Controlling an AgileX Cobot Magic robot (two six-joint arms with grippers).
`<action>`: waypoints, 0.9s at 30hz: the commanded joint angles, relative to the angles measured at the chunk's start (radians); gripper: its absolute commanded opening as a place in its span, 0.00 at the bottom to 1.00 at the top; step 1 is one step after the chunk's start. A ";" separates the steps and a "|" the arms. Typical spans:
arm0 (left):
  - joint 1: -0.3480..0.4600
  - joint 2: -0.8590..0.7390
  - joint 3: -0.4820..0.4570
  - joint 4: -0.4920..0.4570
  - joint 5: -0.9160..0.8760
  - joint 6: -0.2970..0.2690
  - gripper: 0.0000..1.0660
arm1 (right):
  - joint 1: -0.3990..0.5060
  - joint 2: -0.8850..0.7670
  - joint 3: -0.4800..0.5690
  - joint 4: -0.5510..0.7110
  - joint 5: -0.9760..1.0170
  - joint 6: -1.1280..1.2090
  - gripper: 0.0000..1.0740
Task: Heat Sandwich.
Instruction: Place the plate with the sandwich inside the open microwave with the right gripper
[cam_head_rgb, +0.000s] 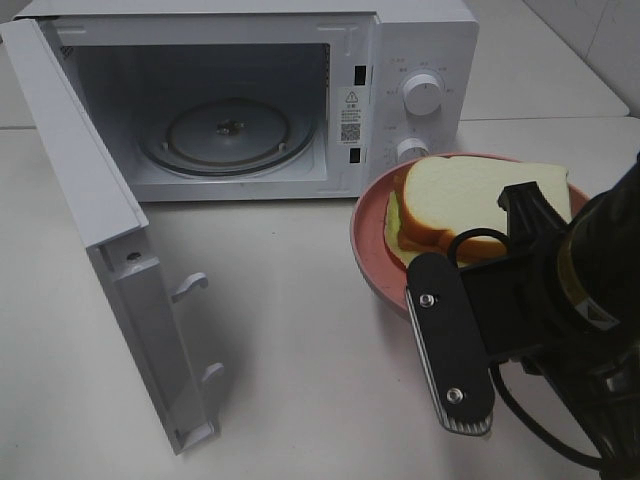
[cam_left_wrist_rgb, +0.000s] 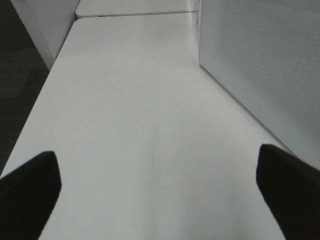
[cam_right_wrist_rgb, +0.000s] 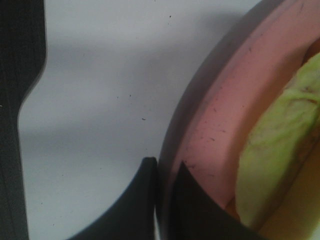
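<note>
White table (cam_head_rgb: 300, 330), sandwich (cam_head_rgb: 470, 195) just beyond right end effector (cam_right_wrist_rgb: 162, 167) gripping plate (cam_head_rgb: 368, 232)

We see a smooth white microwave (cam_head_rgb: 420, 40) with a shiny glass turntable (cam_head_rgb: 228, 135) inside it, a matt pink plate (cam_head_rgb: 368, 245) beside it and a smooth matt white table (cam_head_rgb: 300, 350) under it.

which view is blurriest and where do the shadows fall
right wrist view: softest, the plate and sandwich too close to focus, grey shadow beside the rim; exterior high view: sharp, soft shadow beside the microwave door; left wrist view: even light on the table
</note>
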 joint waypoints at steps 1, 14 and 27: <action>0.001 -0.026 0.002 0.000 -0.006 -0.007 0.94 | 0.001 -0.008 0.005 -0.025 -0.033 -0.013 0.02; 0.001 -0.026 0.002 0.000 -0.006 -0.007 0.94 | -0.002 -0.008 0.005 0.002 -0.112 -0.200 0.00; 0.001 -0.026 0.002 0.000 -0.006 -0.007 0.94 | -0.149 -0.008 0.005 0.150 -0.174 -0.542 0.00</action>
